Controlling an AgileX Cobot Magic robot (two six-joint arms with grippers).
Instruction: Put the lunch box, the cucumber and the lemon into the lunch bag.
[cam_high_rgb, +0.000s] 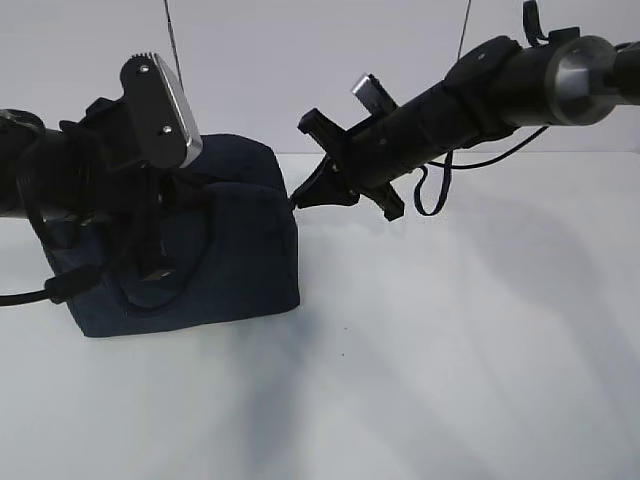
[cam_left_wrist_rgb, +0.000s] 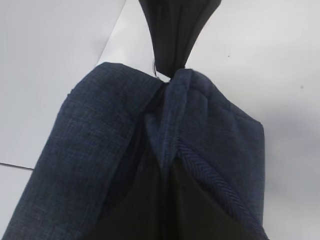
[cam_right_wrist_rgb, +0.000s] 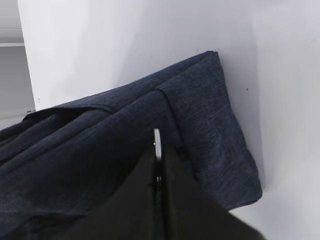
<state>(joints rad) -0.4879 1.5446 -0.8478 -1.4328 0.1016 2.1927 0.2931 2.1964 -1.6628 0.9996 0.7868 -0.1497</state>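
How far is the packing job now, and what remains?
No lunch box, cucumber or lemon lies on the table, so they are probably packed, though the inside is hidden. In hand: the right gripper is shut on the silver ring pull at the lunch bag top. Left: probably only the zipping and letting go.

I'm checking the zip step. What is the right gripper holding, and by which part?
The right gripper is shut on the lunch bag by its silver ring pull, at the bag's top edge.
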